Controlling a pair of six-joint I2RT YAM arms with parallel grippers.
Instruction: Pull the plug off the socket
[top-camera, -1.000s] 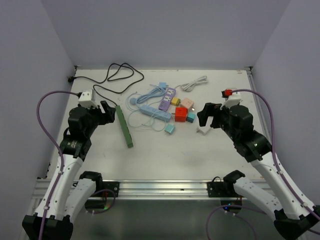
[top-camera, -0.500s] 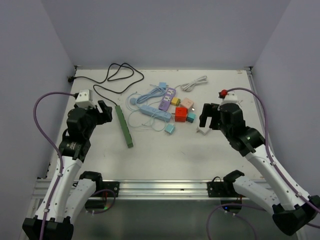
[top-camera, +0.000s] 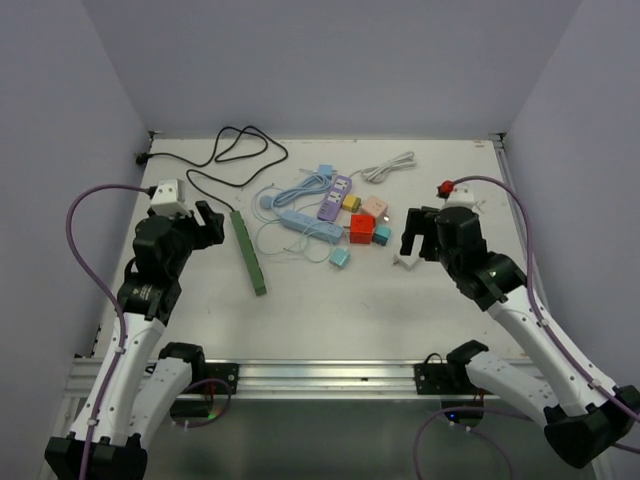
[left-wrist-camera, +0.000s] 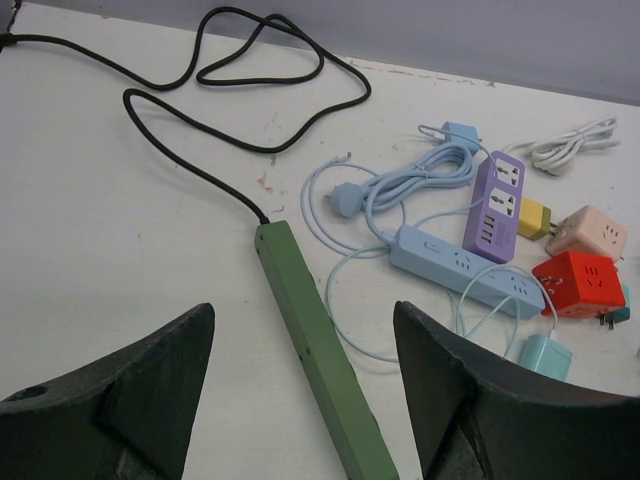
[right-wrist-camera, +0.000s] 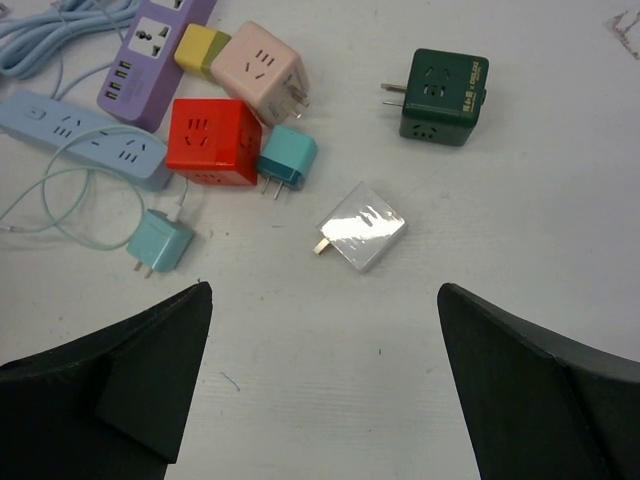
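Observation:
A green power strip (left-wrist-camera: 315, 345) with a black cord (left-wrist-camera: 240, 75) lies under my left gripper (left-wrist-camera: 302, 320), which hangs open above it. To its right lie a purple strip (left-wrist-camera: 497, 203), a blue strip (left-wrist-camera: 465, 270) and a red cube socket (right-wrist-camera: 212, 140). A yellow plug (right-wrist-camera: 203, 48) sits against the purple strip's end, and a teal plug (right-wrist-camera: 288, 158) touches the red cube; I cannot tell whether either is plugged in. My right gripper (right-wrist-camera: 325, 290) stands wide open above bare table, just short of a shiny white adapter (right-wrist-camera: 363, 232).
A pink cube socket (right-wrist-camera: 262, 68), a dark green cube socket (right-wrist-camera: 443, 83) and a teal charger (right-wrist-camera: 160, 242) with a thin cable lie near the red cube. A white coiled cable (top-camera: 388, 167) sits at the back. Walls close the table (top-camera: 330, 300) on three sides.
My right arm has come down a little. The left gripper has hardly moved. Both stay open.

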